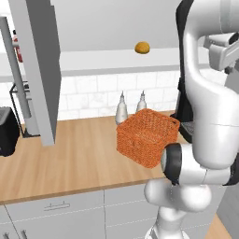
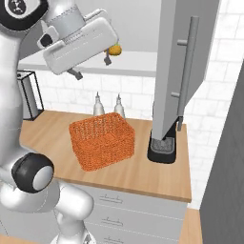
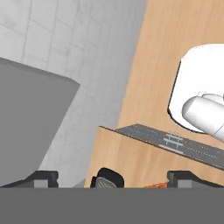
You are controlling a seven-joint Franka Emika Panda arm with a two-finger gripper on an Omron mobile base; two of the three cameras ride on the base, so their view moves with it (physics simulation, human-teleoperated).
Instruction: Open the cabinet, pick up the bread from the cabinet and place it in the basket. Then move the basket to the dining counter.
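Worktop (image 1: 70,163) front edge nearest, grey drawers (image 1: 56,207) below. Basket (image 1: 147,136) on worktop near front edge, bare wood at its 9 o'clock in left base view. Two bottles (image 1: 121,108) just behind basket, against white tiles. Cabinet (image 2: 138,63) doors swung open; right door (image 2: 178,71) hangs over coffee machine (image 2: 163,148). Bread (image 1: 142,47) on cabinet shelf, above basket. Gripper (image 2: 90,66) raised in front of cabinet, well short of shelf and bread; finger spread: cannot tell, nothing seen held.
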